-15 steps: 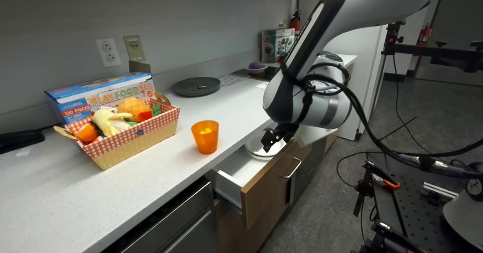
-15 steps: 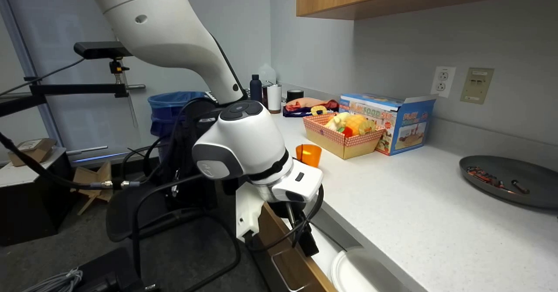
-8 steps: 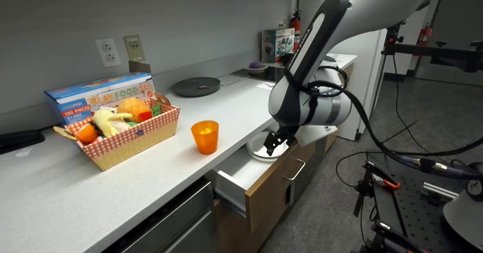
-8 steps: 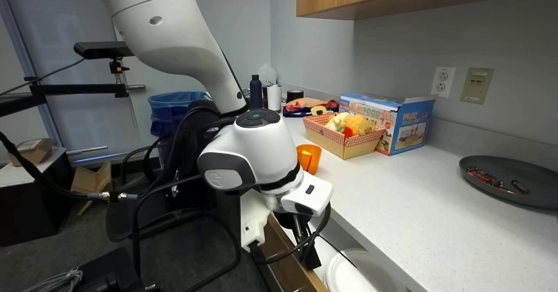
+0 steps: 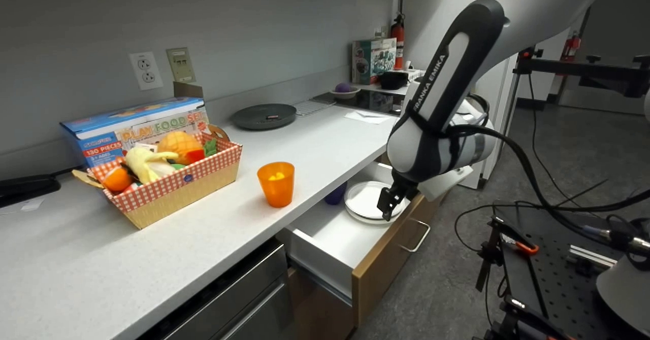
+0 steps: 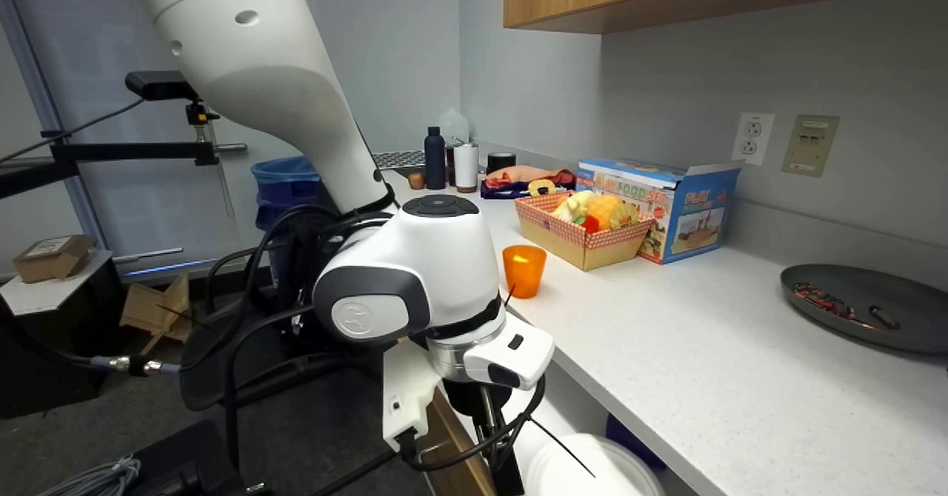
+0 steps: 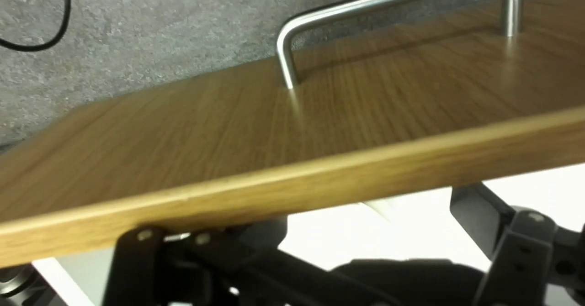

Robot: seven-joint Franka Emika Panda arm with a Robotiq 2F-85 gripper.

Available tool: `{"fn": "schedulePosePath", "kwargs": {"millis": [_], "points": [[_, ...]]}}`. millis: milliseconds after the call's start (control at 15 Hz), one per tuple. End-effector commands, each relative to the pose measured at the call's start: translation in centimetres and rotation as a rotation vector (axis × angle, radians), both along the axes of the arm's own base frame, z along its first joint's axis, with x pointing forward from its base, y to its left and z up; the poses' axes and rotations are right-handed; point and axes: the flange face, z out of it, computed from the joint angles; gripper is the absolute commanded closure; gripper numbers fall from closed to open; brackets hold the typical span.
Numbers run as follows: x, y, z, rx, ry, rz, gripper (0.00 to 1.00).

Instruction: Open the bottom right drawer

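With the jaws of the gripper [image 7: 370, 224] wide apart, holding nothing, down inside the pulled-out drawer [image 5: 360, 238], just behind its long brown front [image 7: 283, 128], stretching sideways past both; probably best to pull outward next, toward the silver handle [image 7: 365, 5].

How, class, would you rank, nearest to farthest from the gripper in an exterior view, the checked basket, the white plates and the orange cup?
1. White plates: in the open drawer, behind the gripper.
2. Orange cup: on the counter, picture-left of the gripper.
3. Checked basket: on the counter, farther left, past the cup.
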Motion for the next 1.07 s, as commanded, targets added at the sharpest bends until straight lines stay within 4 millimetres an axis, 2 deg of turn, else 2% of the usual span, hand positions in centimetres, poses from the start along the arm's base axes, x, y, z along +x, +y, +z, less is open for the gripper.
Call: {"fn": "schedulePosePath", "kwargs": {"millis": [0,467,1000], "points": [[-1.3,0.6,0.3,-0.008,0.081,0.007,0.0],[-2.2,1.0,2.2,-0.004,0.212,0.047,0.0],[-4.5,0.9,2.8,0.051,0.344,0.048,0.0]]}}
